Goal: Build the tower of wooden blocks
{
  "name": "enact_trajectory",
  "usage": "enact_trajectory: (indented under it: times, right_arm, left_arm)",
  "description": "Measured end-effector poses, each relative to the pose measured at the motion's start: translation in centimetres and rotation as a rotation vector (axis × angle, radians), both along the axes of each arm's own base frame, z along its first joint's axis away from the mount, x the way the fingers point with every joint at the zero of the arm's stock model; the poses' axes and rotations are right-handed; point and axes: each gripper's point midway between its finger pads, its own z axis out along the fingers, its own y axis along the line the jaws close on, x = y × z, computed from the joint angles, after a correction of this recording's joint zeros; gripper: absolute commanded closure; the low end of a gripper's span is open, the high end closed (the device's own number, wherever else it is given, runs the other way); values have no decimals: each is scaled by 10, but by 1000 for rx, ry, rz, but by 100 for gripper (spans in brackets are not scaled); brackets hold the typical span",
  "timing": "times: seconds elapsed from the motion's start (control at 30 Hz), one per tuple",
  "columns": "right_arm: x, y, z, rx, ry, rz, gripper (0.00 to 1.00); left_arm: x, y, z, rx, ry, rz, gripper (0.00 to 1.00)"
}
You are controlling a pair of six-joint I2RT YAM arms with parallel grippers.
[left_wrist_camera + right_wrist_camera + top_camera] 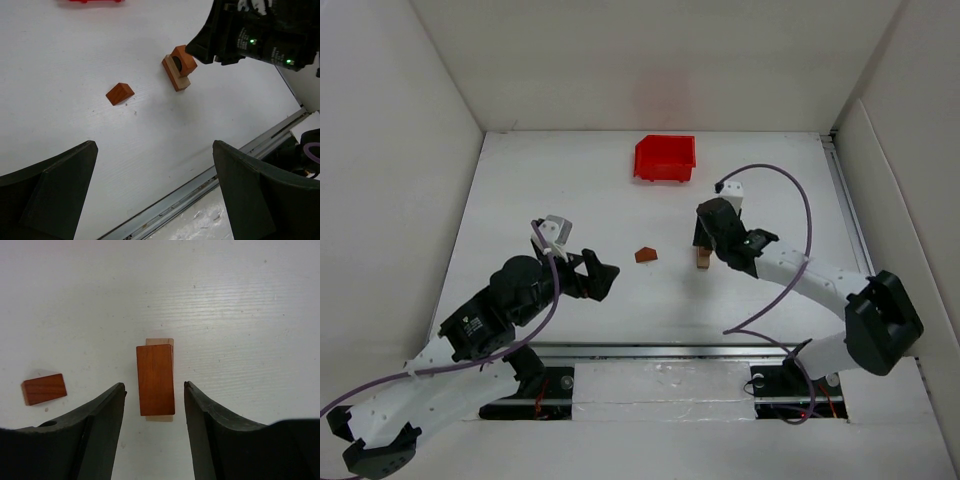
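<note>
1. Right wrist view: shows right gripper (154, 386) spread open, clasping nothing, straddling orange-brown block (155, 379) stacked lengthwise on light tan block (160, 341).
2. Places dark peaked block (44, 389) off to its left on the surface (240, 300), long axis crosswise to the stack.
3. Finds left gripper (154, 145) open too, empty, seemingly slightly nearer that block.

Tan block (161, 341) mostly beneath orange-brown block (155, 379)

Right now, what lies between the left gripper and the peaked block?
Nothing but bare white table separates the left gripper from the peaked block; the left wrist view shows it.
</note>
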Motion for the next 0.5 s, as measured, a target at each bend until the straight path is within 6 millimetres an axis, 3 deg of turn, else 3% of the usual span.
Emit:
enact_trajectory:
  times: [0.13, 0.33, 0.4, 0.5]
  right_arm:
    - [-3, 6, 44, 70, -94, 29, 42]
    - [-16, 15, 128, 211, -299, 167, 41]
    - [-22, 19, 143, 228, -343, 223, 41]
    - [-27, 23, 148, 209, -353, 292, 40]
  left_arm:
    - [5, 0, -6, 24, 12, 20, 1]
    - [26, -8, -41, 140, 119, 58, 1]
    - [34, -12, -51, 171, 154, 65, 1]
    - [38, -15, -62, 212, 180, 50, 1]
